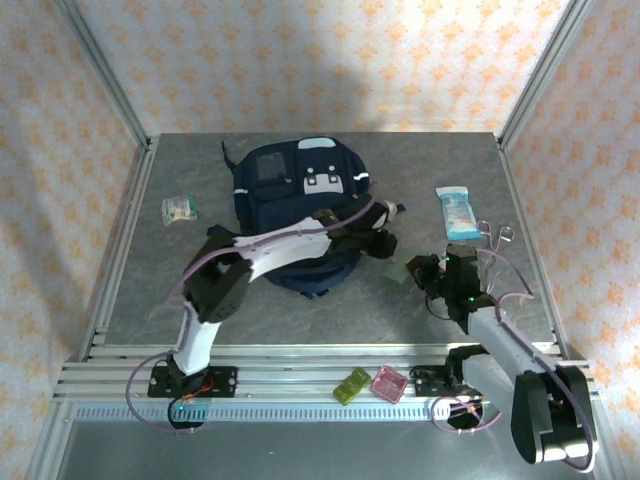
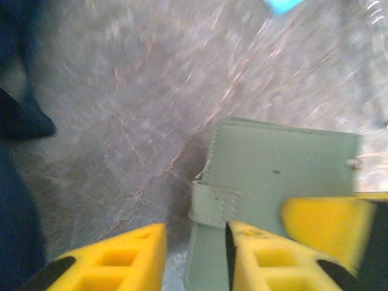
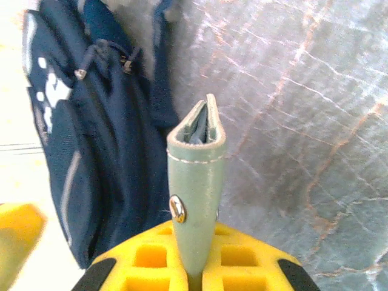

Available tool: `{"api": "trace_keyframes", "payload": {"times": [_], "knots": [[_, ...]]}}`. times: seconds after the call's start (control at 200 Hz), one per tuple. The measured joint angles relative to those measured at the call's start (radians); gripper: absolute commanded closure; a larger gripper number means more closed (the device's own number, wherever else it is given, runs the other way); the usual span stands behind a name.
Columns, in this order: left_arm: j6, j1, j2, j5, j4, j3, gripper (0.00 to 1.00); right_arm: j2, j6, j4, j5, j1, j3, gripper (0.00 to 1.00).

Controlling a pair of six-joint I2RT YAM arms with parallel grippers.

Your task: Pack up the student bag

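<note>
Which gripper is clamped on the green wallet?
The right gripper: the wallet stands upright, pinched in its jaws. The left gripper has its jaws apart, loose at the wallet's edge.

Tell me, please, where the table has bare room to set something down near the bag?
Bare table lies in the near strip between the student bag and the front rail, and on the left, nearer than the small packet. Right of the bag is crowded: left gripper, right gripper clamping the green wallet, tissue pack, scissors.
</note>
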Motion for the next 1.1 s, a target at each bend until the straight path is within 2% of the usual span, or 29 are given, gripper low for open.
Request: {"api": "trace_keyframes", "payload": {"times": [0.195,0.41,0.616,0.791,1.101], "knots": [[0.119,0.044,-0.208,-0.142,-0.037,-0.08,0.37,-0.033,-0.017,-0.051,-0.016,0.0,0.066,0.95],[0.31,0.054,-0.251,-0.369,-0.124,-0.249,0.33,-0.027,-0.027,-0.05,-0.065,0.001,0.091,0.95],[0.442,0.055,-0.249,-0.522,-0.133,-0.373,0.33,-0.02,-0.033,-0.049,-0.08,0.012,0.103,0.95],[0.493,0.055,-0.246,-0.568,-0.091,-0.389,0.33,-0.02,-0.033,-0.045,-0.084,0.014,0.103,0.95],[0.528,0.053,-0.205,-0.537,-0.047,-0.432,0.33,-0.013,-0.033,-0.033,-0.089,0.014,0.103,0.95]]}}
